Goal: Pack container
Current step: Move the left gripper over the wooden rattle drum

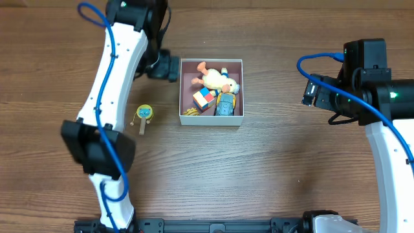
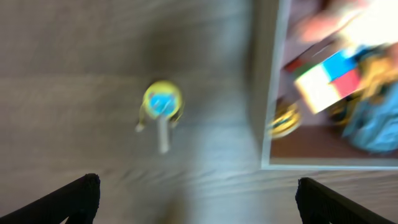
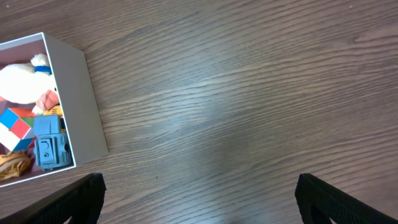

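- Square, shallow and open on top: the container (image 3: 87,106), with thin white walls and a dusty pink inside.
- Stands on the wood-grain surface (image 3: 249,93), ahead and to the right of the left claw (image 2: 198,190), and ahead and far to the left of the right claw (image 3: 199,190); touches neither.
- Holds a pale plush duck (image 1: 217,79), a red, white and blue cube (image 1: 204,99), a blue boxy toy (image 1: 226,103) and a yellow piece (image 1: 189,112) in one corner, too small to name.
- Left claw spread wide with nothing between the fingers; only two dark tips seen, at the bottom corners of its own view.
- Right claw likewise wide apart and bare, its tips cut off by the lower edge.
- Ahead of the left claw, a little left of its middle and outside the container: a small yellow and blue toy on a stick (image 2: 162,106), lying on the surface.
- Blurred all over in the left wrist view; toys in the container reduced to smears of colour.
- Cut off by the frame in both wrist views: only one corner of the container in the left one, only the side nearest the claw in the right one.
- From overhead, fingers of both claws hard to tell from their dark housings.
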Action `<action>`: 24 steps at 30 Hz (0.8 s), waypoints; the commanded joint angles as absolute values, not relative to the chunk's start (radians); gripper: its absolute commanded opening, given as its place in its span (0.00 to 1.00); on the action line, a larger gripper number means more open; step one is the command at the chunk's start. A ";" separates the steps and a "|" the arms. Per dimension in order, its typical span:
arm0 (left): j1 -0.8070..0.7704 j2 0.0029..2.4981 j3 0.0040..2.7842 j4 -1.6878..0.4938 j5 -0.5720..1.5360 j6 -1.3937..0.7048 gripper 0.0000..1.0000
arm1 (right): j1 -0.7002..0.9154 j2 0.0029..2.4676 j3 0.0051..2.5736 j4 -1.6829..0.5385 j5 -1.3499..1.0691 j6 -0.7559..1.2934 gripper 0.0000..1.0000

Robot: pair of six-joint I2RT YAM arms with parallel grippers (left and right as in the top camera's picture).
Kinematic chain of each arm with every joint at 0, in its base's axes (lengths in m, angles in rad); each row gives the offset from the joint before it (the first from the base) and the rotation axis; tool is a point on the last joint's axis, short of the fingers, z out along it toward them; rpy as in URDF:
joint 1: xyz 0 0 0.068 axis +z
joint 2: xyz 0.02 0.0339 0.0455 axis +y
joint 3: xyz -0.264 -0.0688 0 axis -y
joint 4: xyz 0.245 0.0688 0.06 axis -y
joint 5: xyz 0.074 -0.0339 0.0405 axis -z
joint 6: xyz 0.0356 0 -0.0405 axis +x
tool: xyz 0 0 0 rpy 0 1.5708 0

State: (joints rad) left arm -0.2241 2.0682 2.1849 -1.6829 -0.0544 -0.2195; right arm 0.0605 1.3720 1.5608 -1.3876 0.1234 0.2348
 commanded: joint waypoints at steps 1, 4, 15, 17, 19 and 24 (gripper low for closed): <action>-0.187 1.890 2.017 -1.675 -0.104 -0.239 1.00 | 0.060 1.371 1.562 -1.385 0.138 0.232 1.00; -0.161 1.796 1.885 -1.586 -0.059 -0.211 1.00 | 0.060 1.371 1.562 -1.385 0.138 0.232 1.00; -0.144 1.716 1.359 -1.159 0.031 -0.161 1.00 | 0.060 1.371 1.562 -1.385 0.138 0.232 1.00; -0.144 1.718 1.317 -1.092 0.018 -0.161 1.00 | 0.060 1.371 1.562 -1.385 0.138 0.232 1.00; -0.143 1.721 1.291 -1.042 0.016 -0.161 1.00 | 0.060 1.371 1.562 -1.385 0.138 0.232 1.00; -0.112 1.721 1.249 -0.995 0.072 -0.139 1.00 | 0.060 1.371 1.562 -1.385 0.138 0.231 1.00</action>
